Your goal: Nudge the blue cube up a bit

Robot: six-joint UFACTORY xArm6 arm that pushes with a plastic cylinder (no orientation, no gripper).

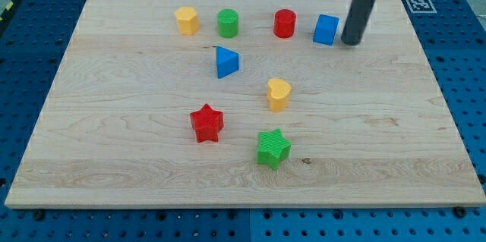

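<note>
1. The wooden surface [395, 121] carries 8 small blocks, and a blue pegboard [471, 83] frames it on every side.
2. The blue cube [326, 29] sits near the view's top, right of centre, last in a loose row of 4 blocks.
3. My tip [351, 42] rests on the surface just beside the blue cube, on its right; a thin gap seems to separate them, though I cannot tell for sure whether they touch.
4. The arm ends in a plain dark rod with no end effector, so nothing is apart, together or clamped.
5. Leftward along that row stand the red cylinder [285, 23], the green cylinder [228, 23] and a yellow block [187, 20] whose shape looks roughly hexagonal.
6. The blue triangular block [226, 61] lies below the green cylinder, well apart from the cube.
7. The yellow heart-like block [279, 94] stands near the middle of the surface.
8. The red star [206, 123] lies toward the view's bottom left of centre, with the green star [272, 148] lower and to its right.
</note>
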